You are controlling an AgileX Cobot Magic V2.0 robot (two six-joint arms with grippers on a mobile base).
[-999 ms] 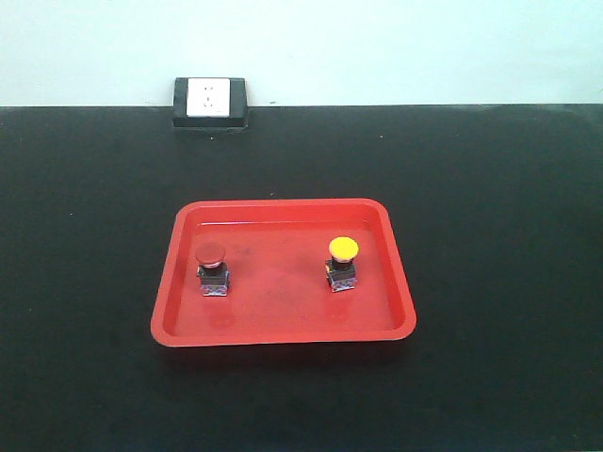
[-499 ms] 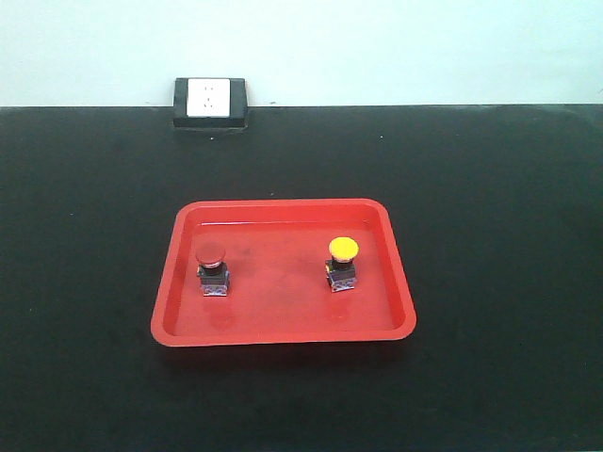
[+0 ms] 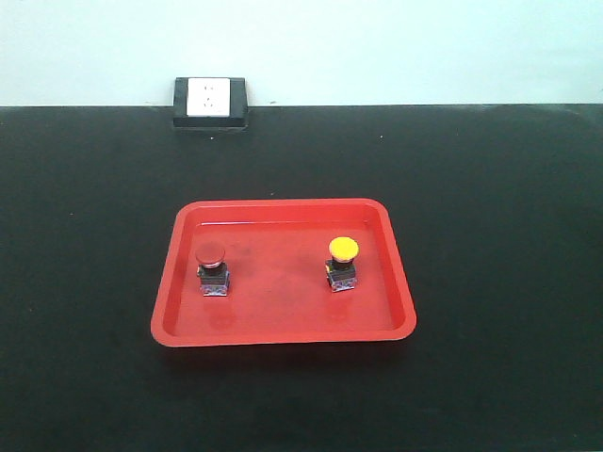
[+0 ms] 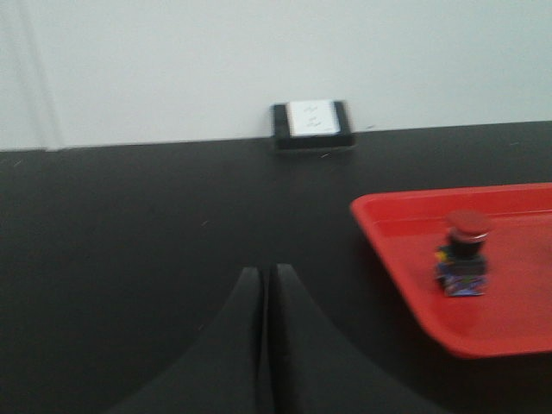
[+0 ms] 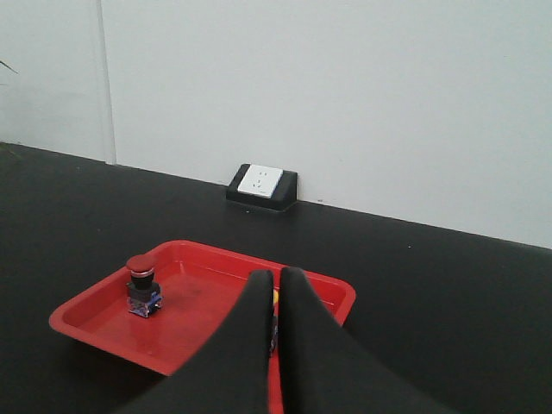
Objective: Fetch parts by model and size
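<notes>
Currently left tool [image 4: 262, 274] is fully closed, empty, over bare tabletop [image 3: 85, 207]. Red tray [image 3: 283, 331] mid-tabletop: red button [image 3: 212, 267] at 9 o'clock, yellow button [image 3: 343, 263] at 3 o'clock, both upright, well apart. Right tool [image 5: 276, 278] is pressed closed, empty. Wall socket [image 3: 209, 102] at 12 o'clock edge.

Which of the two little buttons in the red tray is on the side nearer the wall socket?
The red-capped button. It stands in the tray's left half, below the socket; the yellow-capped one stands right.
</notes>
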